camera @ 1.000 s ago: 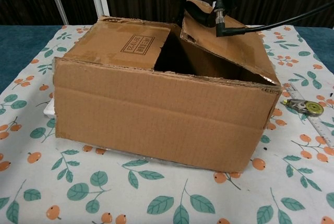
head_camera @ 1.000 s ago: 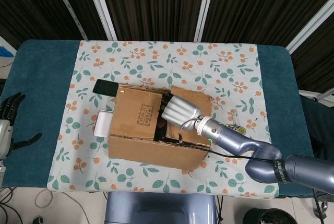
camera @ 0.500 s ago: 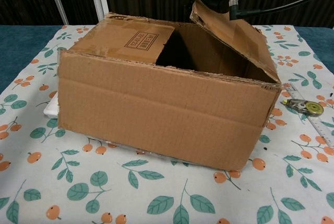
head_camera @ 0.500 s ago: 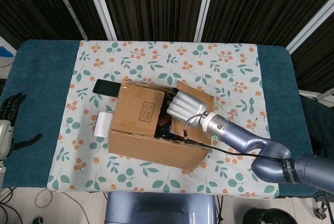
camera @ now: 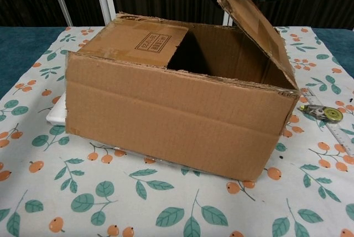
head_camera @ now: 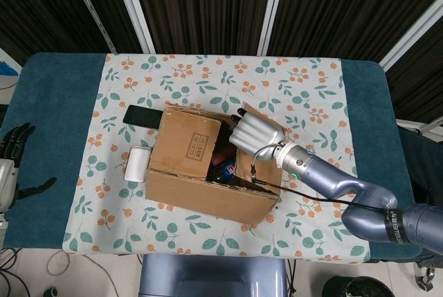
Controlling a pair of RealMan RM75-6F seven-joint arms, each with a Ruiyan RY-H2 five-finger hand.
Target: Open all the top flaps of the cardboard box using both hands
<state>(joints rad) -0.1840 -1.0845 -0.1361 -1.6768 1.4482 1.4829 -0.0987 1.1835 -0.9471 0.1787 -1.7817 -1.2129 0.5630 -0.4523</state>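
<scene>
While the right-side flap is tilting upward: right hand [head_camera: 255, 133] is pressing its curled fingers against that flap's free edge, pushing it outward; whether the thumb is hooking under it is not visible.
Left hand [head_camera: 8, 155]: hanging spread and empty at the far side of the table [head_camera: 55, 110], well apart from the box.
Cardboard box [camera: 177, 110]: sitting on the floral cloth [camera: 166, 209] directly under and beside the right hand.
Right flap [camera: 251, 24]: standing at a steep tilt, not yet folded out flat.
Left flap [head_camera: 187, 143]: lying flat and closed, across the opening from the right hand, carrying a printed stamp.
Handling: corrugated board is looking light and stiff, yet its torn edges are suggesting it creases easily; the whole box is likely sliding on cloth when pushed.
Where to hold: best taken at each flap's free edge near mid-length, lifting toward the hinge crease.
Nearby: white case [head_camera: 136, 164] and black phone [head_camera: 141, 115] lying beyond the box's far wall from the right hand; correction tape lying near its right corner.
</scene>
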